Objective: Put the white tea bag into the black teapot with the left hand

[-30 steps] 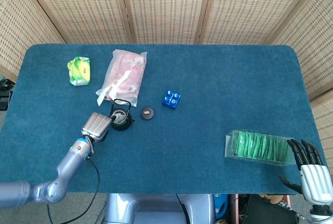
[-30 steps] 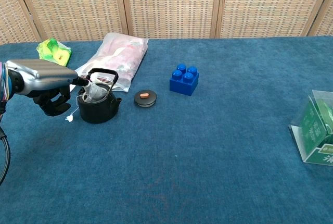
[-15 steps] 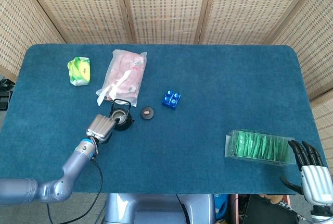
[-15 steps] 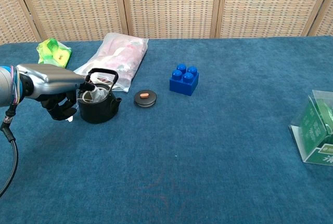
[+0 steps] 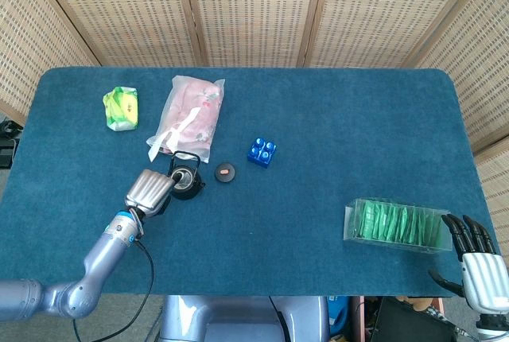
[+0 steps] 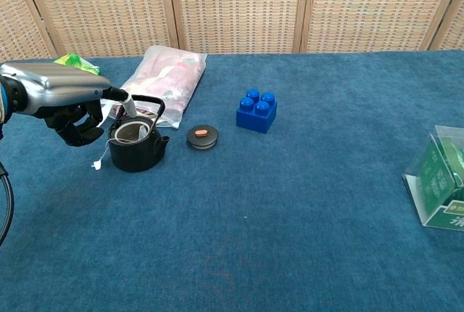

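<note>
The left robot hand [image 6: 69,105], pinching the white tea bag [image 6: 129,106], has risen above the black teapot [image 6: 135,146].

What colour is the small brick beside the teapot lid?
Blue brick; the chest view shows it best.

Bright, even daylight in both my views, no glare. Shadows soft & short: small one under the teapot [image 6: 135,143], faint one by the block [image 6: 256,111]. Focus sharp throughout. Head view bends slightly at edges; my left hand [image 6: 61,99] looks crisp.
</note>
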`<state>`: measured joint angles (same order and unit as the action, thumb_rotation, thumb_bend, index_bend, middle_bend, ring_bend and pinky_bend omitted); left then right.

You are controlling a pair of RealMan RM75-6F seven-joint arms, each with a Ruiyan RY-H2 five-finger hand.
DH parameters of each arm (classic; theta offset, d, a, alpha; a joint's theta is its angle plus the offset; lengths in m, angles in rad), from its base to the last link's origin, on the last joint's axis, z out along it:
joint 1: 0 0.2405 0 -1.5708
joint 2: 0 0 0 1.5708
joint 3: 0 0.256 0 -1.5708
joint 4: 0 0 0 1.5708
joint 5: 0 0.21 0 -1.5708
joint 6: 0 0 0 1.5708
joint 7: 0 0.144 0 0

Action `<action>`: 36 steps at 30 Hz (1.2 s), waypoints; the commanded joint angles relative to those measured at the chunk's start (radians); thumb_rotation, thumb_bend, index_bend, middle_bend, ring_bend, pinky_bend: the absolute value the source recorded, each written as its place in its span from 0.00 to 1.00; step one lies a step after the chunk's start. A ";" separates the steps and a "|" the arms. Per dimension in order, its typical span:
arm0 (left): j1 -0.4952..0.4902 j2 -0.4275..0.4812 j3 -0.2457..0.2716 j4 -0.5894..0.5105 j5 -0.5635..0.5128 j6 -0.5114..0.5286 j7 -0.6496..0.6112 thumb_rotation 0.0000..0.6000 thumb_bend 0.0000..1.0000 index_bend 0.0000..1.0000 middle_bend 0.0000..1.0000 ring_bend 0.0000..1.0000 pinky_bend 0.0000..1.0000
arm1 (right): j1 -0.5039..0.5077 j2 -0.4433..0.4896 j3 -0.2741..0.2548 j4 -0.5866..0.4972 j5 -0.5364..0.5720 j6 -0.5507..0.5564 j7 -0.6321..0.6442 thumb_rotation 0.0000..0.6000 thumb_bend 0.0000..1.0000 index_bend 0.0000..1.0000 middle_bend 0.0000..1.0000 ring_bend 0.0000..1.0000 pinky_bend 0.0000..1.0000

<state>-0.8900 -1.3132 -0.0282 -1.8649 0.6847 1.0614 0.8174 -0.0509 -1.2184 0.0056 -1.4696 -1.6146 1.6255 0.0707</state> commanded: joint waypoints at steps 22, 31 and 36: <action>0.275 0.043 0.085 -0.044 0.382 0.326 -0.334 1.00 0.53 0.12 0.25 0.20 0.27 | 0.001 0.003 0.003 0.007 -0.003 0.004 0.005 1.00 0.01 0.12 0.20 0.08 0.16; 0.525 0.031 0.188 0.037 0.685 0.602 -0.546 1.00 0.48 0.11 0.06 0.00 0.00 | 0.015 0.010 0.006 -0.008 -0.012 -0.006 -0.009 1.00 0.01 0.12 0.20 0.08 0.16; 0.639 0.032 0.207 0.092 0.751 0.716 -0.622 1.00 0.46 0.11 0.02 0.00 0.00 | 0.021 0.013 0.008 -0.015 -0.016 -0.009 -0.017 1.00 0.01 0.12 0.20 0.08 0.16</action>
<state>-0.2967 -1.2813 0.1621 -1.8071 1.4008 1.7304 0.2344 -0.0304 -1.2056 0.0136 -1.4833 -1.6294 1.6162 0.0548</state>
